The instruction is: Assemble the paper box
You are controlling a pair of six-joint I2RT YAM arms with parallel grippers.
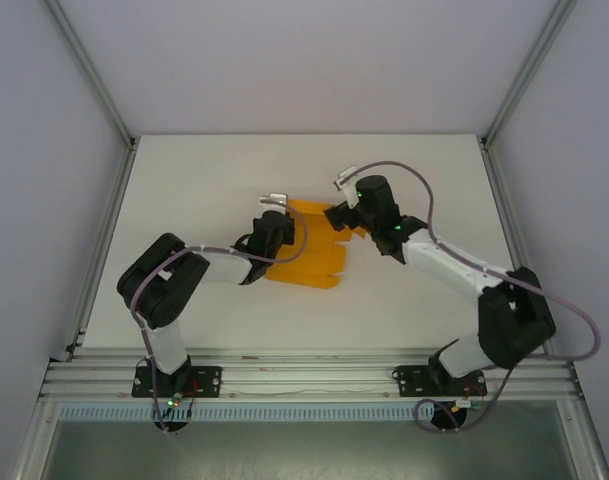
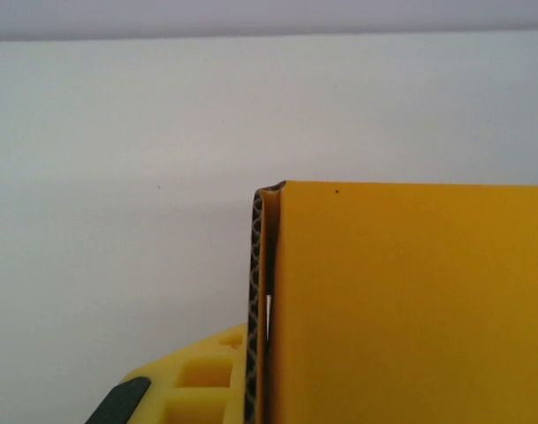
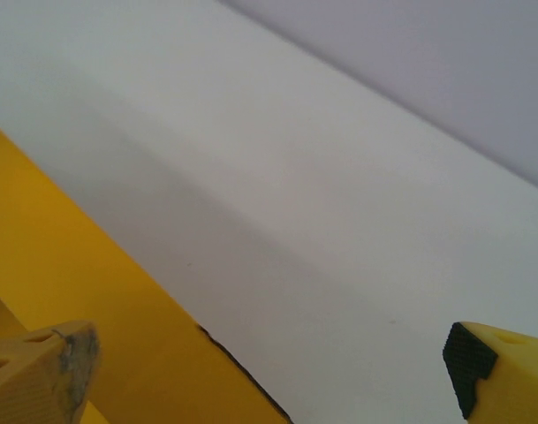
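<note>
Box (image 1: pixel 309 250), a single orange-yellow card sheet, is lying near the middle of the table (image 1: pixel 204 170), between the two grippers. The one white table is bearing everything.

Two arms are reaching in from the near edge. The left arm (image 1: pixel 164 285) is bending in from the left, and the right arm (image 1: pixel 454 265) is bending in from the right.

The box's long axis is running roughly near to far, leaning a little to the right at its far end. Its right edge is cut into notched flaps.

The left gripper (image 1: pixel 267 228) is sitting over the box's left edge. The right gripper (image 1: pixel 346 215) is sitting at the far right corner.

In the left wrist view, a box panel (image 2: pixel 410 309) is filling the lower right, with its corrugated cut edge running up and down. One yellow finger (image 2: pixel 198 380) is showing just left of that edge. The other side is hidden behind the panel, so whether this gripper is clamping the card cannot be told.

In the right wrist view, the right gripper (image 3: pixel 269 353) is standing wide. Its two fingers (image 3: pixel 39 375) are well apart. The box (image 3: pixel 92 291) is crossing the lower left beside the left one, and bare table (image 3: pixel 295 221) is showing between them.
</note>
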